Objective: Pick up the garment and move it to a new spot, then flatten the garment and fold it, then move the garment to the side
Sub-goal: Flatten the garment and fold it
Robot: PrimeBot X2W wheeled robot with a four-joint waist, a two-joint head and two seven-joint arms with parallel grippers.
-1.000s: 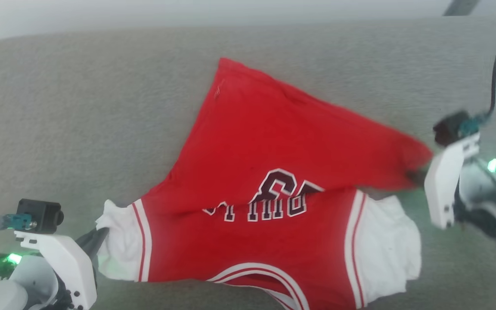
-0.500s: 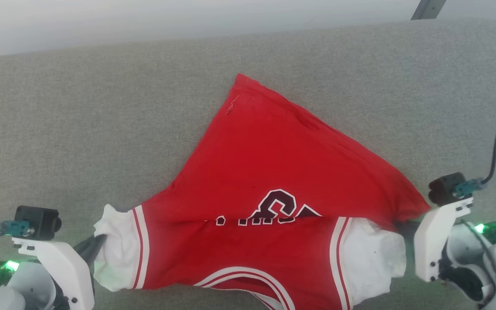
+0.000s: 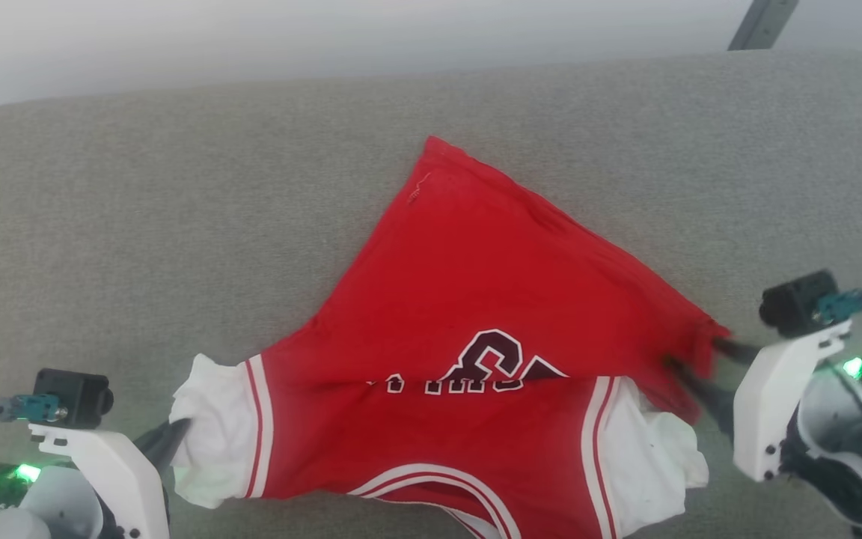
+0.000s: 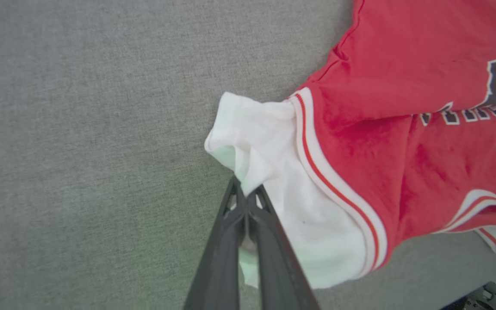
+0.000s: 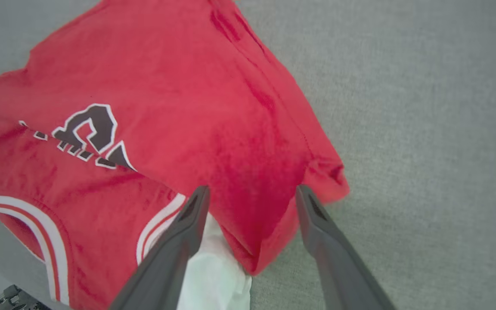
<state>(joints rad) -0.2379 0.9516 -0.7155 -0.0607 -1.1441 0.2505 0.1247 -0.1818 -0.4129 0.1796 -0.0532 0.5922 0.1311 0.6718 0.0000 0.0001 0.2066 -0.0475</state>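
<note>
- The red basketball-jersey shirt with white sleeves (image 3: 476, 299) lies on the grey cloth-covered table (image 3: 139, 224), near the robot's edge, neckline toward the robot.
- Its lower half is thrown back over the chest on a slant, so the red panel hides most of the black, white-outlined lettering and number (image 3: 491, 359). It looks like a fold in progress, not yet squared.
- The left pincer (image 4: 244, 193) is clenched on the edge of the white sleeve on the robot's left (image 4: 265, 142). My guess is that it serves as an anchor, keeping that side from sliding while the other arm works.
- The right pincer (image 5: 252, 190) is released, one dark finger on each side of the doubled red hem corner (image 5: 325, 172), with cloth between them but not pinched.
- That corner sits over the bunched white sleeve on the robot's right (image 3: 655, 449). It is probably the handle for pulling the flap straight.
- The far red point lies flat and well apart from both arms.
- Risk, as I see it — closing too deep could catch the sleeve underneath as well.
</note>
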